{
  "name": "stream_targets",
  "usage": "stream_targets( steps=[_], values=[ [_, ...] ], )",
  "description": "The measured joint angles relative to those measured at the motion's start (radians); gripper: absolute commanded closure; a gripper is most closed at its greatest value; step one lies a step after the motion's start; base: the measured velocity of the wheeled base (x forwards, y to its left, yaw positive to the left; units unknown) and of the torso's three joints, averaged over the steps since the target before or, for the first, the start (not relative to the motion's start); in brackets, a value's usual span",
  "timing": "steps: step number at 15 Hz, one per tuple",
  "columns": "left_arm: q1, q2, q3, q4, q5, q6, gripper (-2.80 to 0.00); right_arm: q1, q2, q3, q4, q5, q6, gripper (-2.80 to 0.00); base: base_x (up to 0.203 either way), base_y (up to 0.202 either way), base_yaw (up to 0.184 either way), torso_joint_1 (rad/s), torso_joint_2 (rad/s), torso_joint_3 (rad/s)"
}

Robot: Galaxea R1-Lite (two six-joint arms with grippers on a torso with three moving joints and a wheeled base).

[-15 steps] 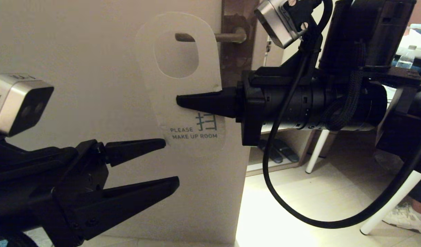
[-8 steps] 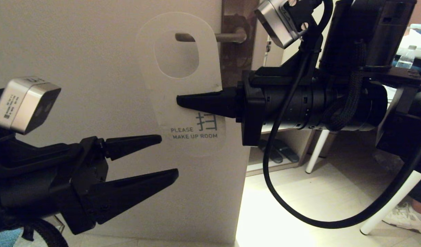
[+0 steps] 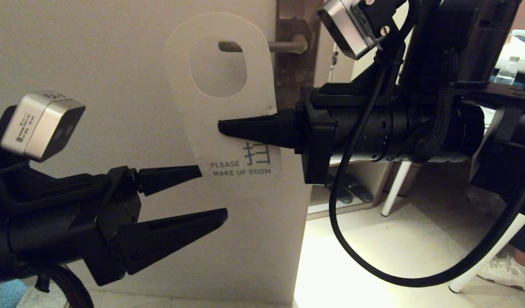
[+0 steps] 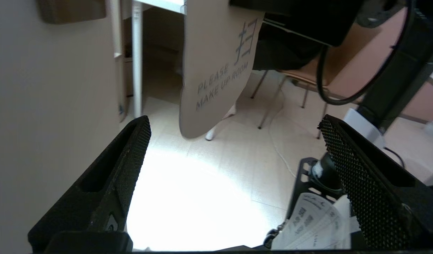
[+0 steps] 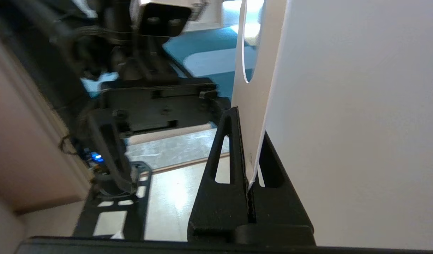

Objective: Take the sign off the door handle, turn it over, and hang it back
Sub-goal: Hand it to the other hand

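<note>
The sign [image 3: 228,107] shows its pale grey "PLEASE MAKE UP ROOM" face and stands flat in front of the door. My right gripper [image 3: 221,126] is shut on its right edge at mid-height, one finger in front and one behind; the right wrist view shows the card [image 5: 250,70] pinched between the fingers [image 5: 250,134]. The tip of the door handle [image 3: 283,46] shows inside the sign's round hole; I cannot tell whether the lever passes through it. My left gripper [image 3: 213,192] is open and empty, its upper fingertip close to the sign's lower left edge [image 4: 212,70].
The pale door [image 3: 95,64] fills the left; the dark backplate [image 3: 294,72] sits at its right edge. Beyond the door edge are a tiled floor [image 3: 373,256], white table legs [image 3: 393,188], slippers [image 3: 348,188] and a person's shoe [image 3: 506,269].
My left gripper has moved closer to the sign's lower left edge, still open. The sign, held by my right gripper, has shifted slightly to the left.
</note>
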Motion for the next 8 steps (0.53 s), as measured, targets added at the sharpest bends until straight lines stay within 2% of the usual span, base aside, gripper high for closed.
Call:
stream_targets(
  steps=[3,8],
  values=[
    [-0.008,0.014,-0.012,-0.001,-0.025,-0.004,-2.80,0.010,0.009,-0.015,0.001,0.012,0.009,0.00,0.000,0.000,0.000,0.000,0.00,0.000],
    [-0.008,0.066,-0.072,-0.036,-0.027,-0.029,-2.80,0.019,0.047,-0.081,-0.001,0.011,0.054,0.00,0.000,0.000,0.000,0.000,0.00,0.000]
  ],
)
